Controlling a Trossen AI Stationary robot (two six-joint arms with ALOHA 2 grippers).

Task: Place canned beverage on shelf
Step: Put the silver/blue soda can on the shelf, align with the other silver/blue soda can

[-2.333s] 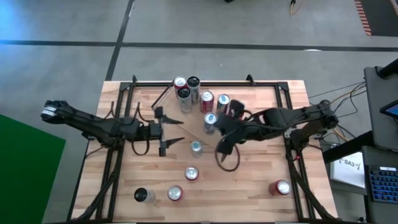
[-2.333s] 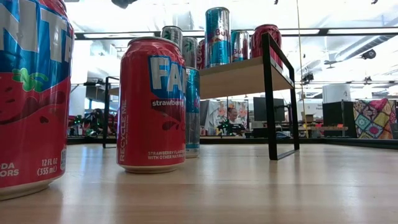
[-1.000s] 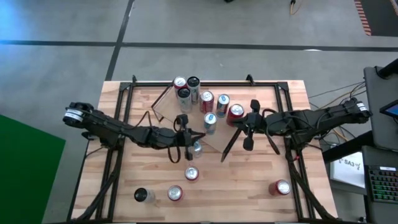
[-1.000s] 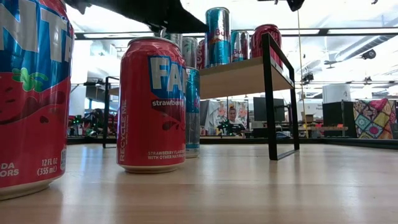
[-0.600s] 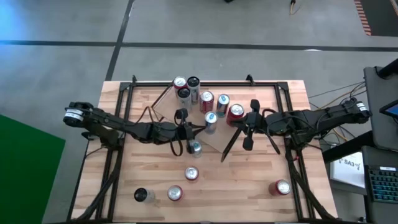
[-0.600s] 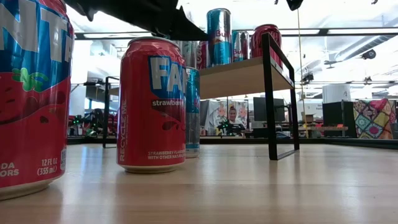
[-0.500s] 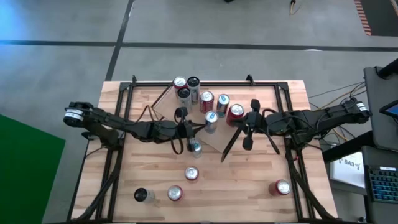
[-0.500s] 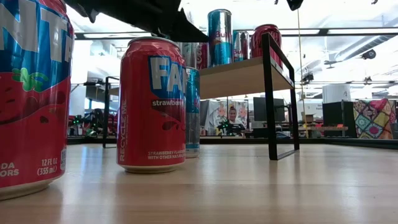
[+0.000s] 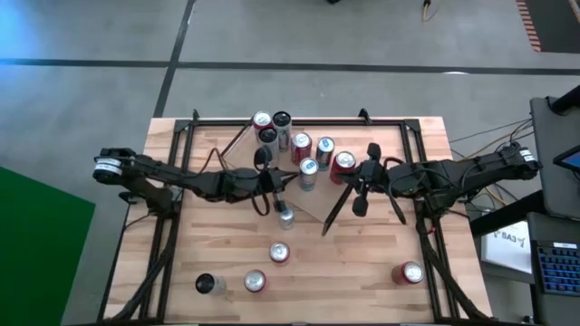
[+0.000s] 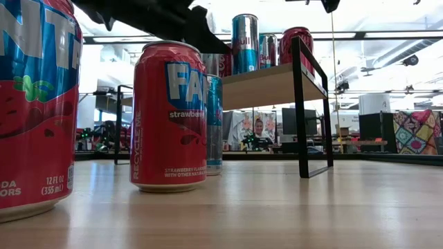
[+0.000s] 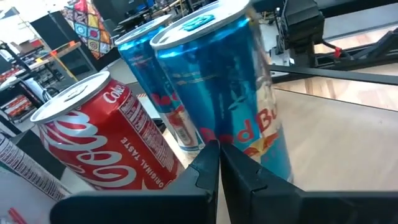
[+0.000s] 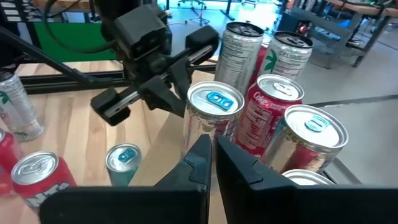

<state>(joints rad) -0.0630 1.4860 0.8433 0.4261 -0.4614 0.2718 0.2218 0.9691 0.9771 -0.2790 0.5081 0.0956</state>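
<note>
My left gripper [image 9: 275,181], fingers pressed together and empty, sits at the shelf [image 9: 319,206] front edge, directly facing an upright blue can [image 11: 224,93] already on the shelf. A slim can [image 9: 286,215] stands upright on the table just in front of the shelf, nearest this arm. Right gripper [image 9: 355,186] also closed, holding nothing, over the shelf's right part.

Left gripper [image 11: 219,163] closed, tips against tall blue Red Bull can [image 11: 227,87]; red Coca-Cola can [image 11: 106,140] beside it.
</note>
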